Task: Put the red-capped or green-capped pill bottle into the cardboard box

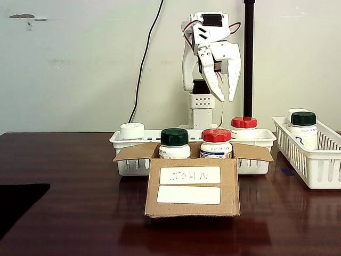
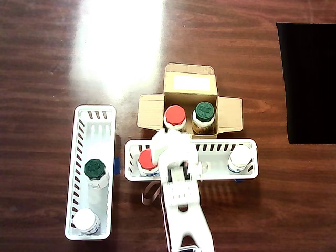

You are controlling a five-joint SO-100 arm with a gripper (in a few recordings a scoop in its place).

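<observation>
Red-capped pill bottle (image 2: 175, 116) upright in cardboard box (image 2: 229, 114), beside green-capped bottle (image 2: 204, 112).

The robot arm (image 1: 201, 80) is mostly white, made of smooth plastic blocks. Black motor parts sit between the white pieces. Thin red and white wires loop beside the top block. The gripper (image 1: 222, 97) has two long white fingers that get thin at the tips. Below the gripper, a white block (image 1: 201, 100) has rows of small dark holes.
</observation>
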